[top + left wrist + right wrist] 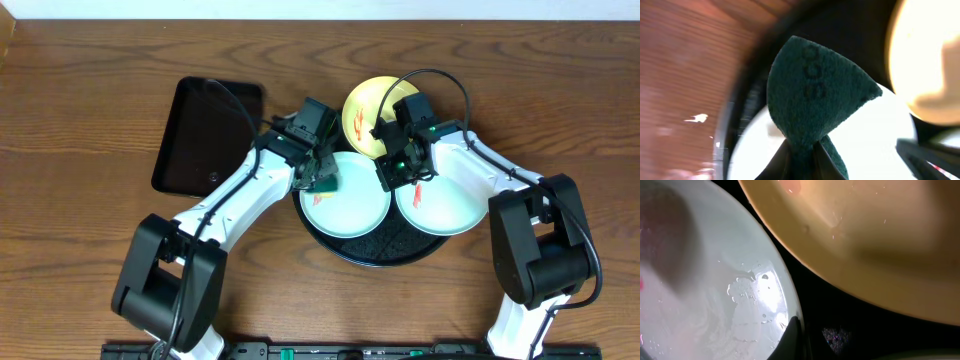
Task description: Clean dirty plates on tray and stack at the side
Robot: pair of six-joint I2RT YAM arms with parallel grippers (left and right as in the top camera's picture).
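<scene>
Wood table w/ round black tray, rect. tray nearby.

Both arms crowd the tray middle: the left gripper, pinching a sponge, hangs over the blue-green plate, and the right gripper sits between the yellow plate and the white plate. Only a narrow gap separates them. A small tray blocks the far left. The table lies open at the far right and along the near edge.

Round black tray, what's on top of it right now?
Three plates: yellow plate at back, left plate and red-smeared right plate in front. The left gripper with its green pad covers the left plate's back-left edge, and right gripper covers the plates' inner edges.
</scene>
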